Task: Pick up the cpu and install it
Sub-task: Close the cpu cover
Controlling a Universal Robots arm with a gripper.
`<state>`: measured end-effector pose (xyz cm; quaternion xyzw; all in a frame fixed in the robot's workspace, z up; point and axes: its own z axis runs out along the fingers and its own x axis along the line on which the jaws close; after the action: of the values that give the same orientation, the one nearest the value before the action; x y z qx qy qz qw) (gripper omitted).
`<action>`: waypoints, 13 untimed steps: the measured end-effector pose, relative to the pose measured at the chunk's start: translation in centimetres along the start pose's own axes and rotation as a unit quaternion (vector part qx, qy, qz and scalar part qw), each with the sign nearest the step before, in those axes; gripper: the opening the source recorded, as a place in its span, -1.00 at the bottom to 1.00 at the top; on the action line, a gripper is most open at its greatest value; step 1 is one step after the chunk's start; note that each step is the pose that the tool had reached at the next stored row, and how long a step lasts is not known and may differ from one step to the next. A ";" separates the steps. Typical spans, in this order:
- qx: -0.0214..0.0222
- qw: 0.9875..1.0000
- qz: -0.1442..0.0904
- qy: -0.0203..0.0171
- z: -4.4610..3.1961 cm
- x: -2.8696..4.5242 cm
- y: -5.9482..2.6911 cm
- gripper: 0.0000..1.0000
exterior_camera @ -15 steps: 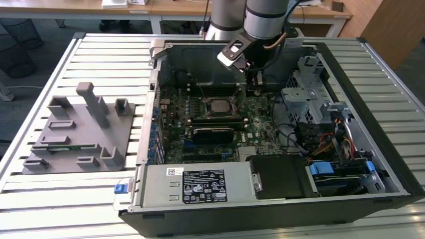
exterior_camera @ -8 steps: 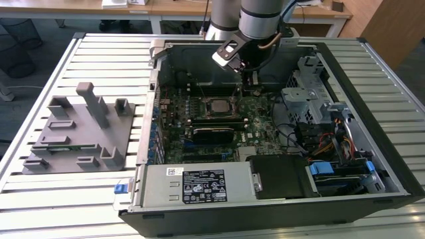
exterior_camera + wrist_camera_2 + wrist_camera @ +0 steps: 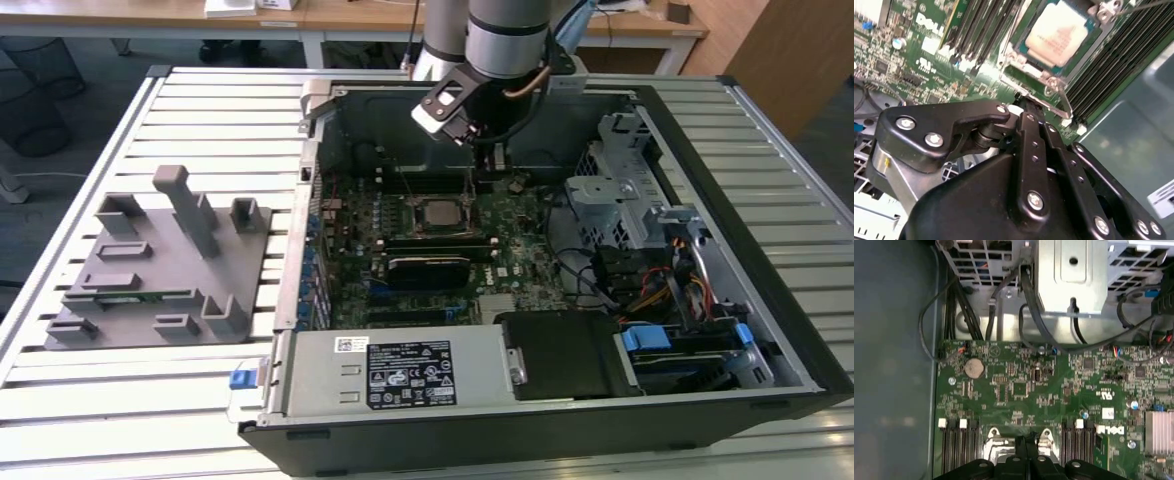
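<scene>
The cpu (image 3: pixel 438 213), a square chip with a silvery top and a pale rim, lies flat in the motherboard socket (image 3: pixel 441 232) inside the open computer case. The second wrist view has the cpu (image 3: pixel 1060 34) inside the socket's metal frame (image 3: pixel 1054 90). My gripper (image 3: pixel 483 172) hangs just above the board beside the socket, on its far side in the exterior view. Its black fingers (image 3: pixel 1026 125) are pressed together with nothing between them, the tips close to the frame's edge. In the first wrist view the gripper (image 3: pixel 1023 442) is shut over the socket's metal edge (image 3: pixel 996 440).
Memory slots (image 3: pixel 981 30) run along both sides of the socket. The drive cage (image 3: pixel 625 195) and cables (image 3: pixel 979 315) crowd the case at the exterior view's right. A power supply (image 3: pixel 400 370) fills the near side. A grey fixture (image 3: pixel 154 265) stands on the slatted table (image 3: pixel 80 400).
</scene>
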<state>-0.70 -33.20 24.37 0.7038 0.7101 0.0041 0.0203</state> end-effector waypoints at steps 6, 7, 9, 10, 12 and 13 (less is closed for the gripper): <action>0.000 1.000 0.000 0.000 -0.05 0.01 -1.45 -0.79; 0.000 1.000 0.000 0.000 -0.05 0.01 -1.65 -0.79; 0.000 1.000 0.000 0.000 -0.07 0.02 -2.05 -0.79; 0.000 1.000 0.000 0.000 -0.07 0.02 -2.22 -0.79; 0.000 1.000 0.000 0.000 -0.06 0.02 -2.53 -0.79; 0.000 1.000 0.000 0.000 -0.04 0.03 -2.72 -0.79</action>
<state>-3.42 -33.19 24.32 0.7038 0.7101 0.0043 0.0202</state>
